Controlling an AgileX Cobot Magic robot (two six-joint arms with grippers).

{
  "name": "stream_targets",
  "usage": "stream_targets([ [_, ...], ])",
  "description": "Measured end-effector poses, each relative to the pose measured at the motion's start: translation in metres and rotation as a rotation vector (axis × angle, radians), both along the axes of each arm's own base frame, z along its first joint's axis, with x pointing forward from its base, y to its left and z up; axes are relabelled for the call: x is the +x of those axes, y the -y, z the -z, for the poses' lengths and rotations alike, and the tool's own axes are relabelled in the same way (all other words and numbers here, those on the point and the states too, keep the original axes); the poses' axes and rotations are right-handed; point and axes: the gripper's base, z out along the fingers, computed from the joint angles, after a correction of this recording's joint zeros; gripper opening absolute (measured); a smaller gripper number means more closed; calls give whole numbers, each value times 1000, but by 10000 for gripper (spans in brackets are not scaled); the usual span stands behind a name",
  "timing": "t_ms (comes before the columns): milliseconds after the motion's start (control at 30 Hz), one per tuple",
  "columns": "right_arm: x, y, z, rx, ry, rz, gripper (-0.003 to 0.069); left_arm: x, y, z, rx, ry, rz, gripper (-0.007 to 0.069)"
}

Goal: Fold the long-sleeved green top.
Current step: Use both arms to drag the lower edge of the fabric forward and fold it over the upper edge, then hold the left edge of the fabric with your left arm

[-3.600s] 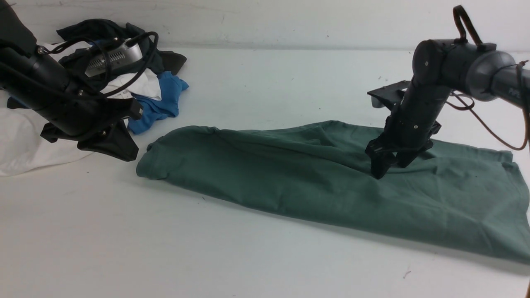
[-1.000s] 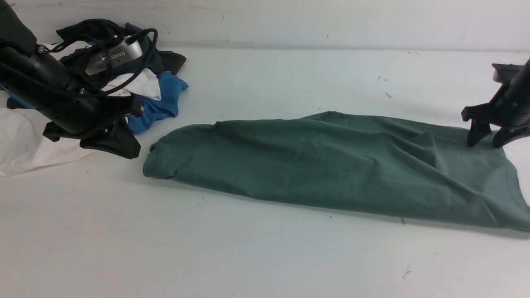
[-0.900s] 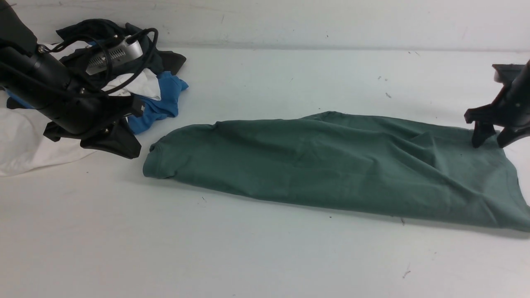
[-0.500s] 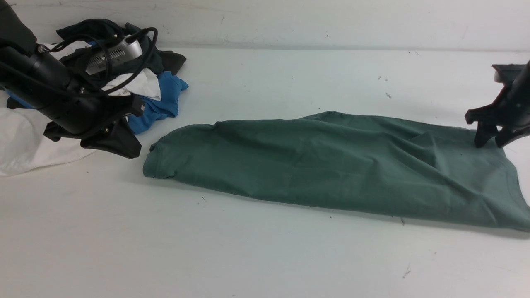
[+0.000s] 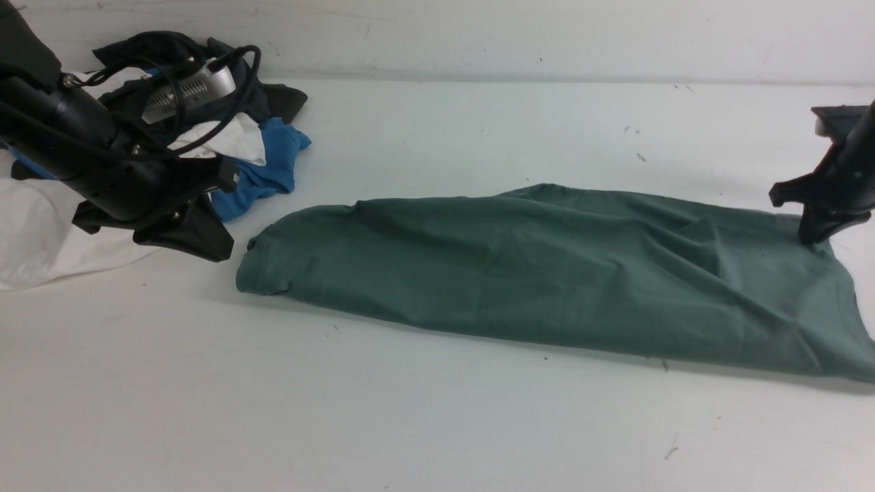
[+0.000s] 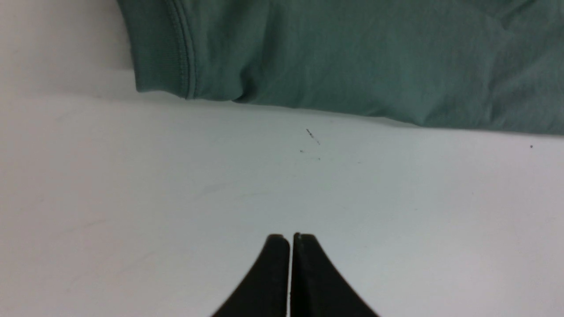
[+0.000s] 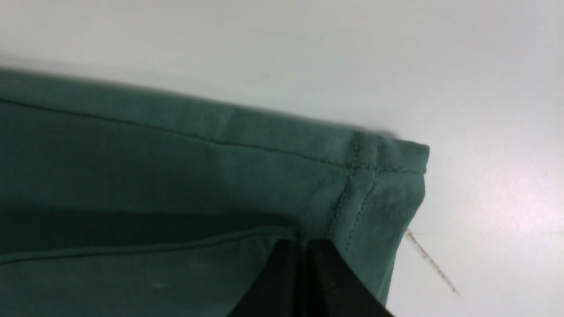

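The green long-sleeved top (image 5: 547, 273) lies in a long, wrinkled band across the table, from centre left to the right edge. My right gripper (image 5: 811, 239) is at its far right corner, shut on a pinch of the hem. In the right wrist view the fingertips (image 7: 288, 251) meet on the cloth (image 7: 176, 176) just beside the stitched corner. My left gripper (image 5: 217, 254) hovers shut and empty just left of the top's left end. In the left wrist view it (image 6: 291, 238) is over bare table, short of the ribbed edge (image 6: 176, 57).
A pile of clothes sits at the back left behind my left arm: a dark garment (image 5: 263, 96), a blue one (image 5: 266, 171) and a white one (image 5: 41, 232). The wall runs along the table's far edge (image 5: 478, 78).
My right gripper's jaws have closed on the top's far right corner. Earlier it moved there from the middle of the top. The left arm has stayed still.
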Motion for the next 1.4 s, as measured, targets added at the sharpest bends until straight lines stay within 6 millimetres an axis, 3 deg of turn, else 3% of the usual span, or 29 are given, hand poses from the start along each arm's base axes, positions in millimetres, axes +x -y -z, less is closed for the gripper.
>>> stream_targets([
  [133, 2, 1, -5, -1, 17, 30, 0, 0, 0, 0, 0, 0, 0, -4],
  [333, 12, 7, -49, -44, 158, 101, 0, 0, 0, 0, 0, 0, 0, -4],
  [433, 13, 7, -59, -50, 187, 112, 0, 0, 0, 0, 0, 0, 0, -4],
  [500, 13, 8, -56, -58, 181, 111, 0, 0, 0, 0, 0, 0, 0, -4],
  [700, 21, 16, -21, -108, 148, 132, 18, 2, -1, 0, 5, 20, -11, -4],
  [800, 28, 21, -5, -145, 186, 158, 96, 4, -1, -1, 7, 34, -22, -4],
  [933, 29, 25, -9, -165, 214, 197, 266, 4, -1, -1, 6, 37, -36, 0],
  [967, 29, 25, -11, -166, 217, 199, 274, 4, -1, -1, 6, 38, -37, 0],
  [1000, 26, 25, -17, -165, 207, 206, 332, 5, -1, -1, 4, 37, -49, 13],
  [1133, 15, 22, -41, -136, 169, 225, 393, 6, -2, -1, 0, 40, -72, 55],
  [1267, -1, 23, -73, -63, 194, 233, 384, 6, -2, -1, 0, 43, -77, 92],
  [1400, -32, 20, -80, 24, 123, 261, 323, 7, -2, -1, 2, 43, -77, 94],
])
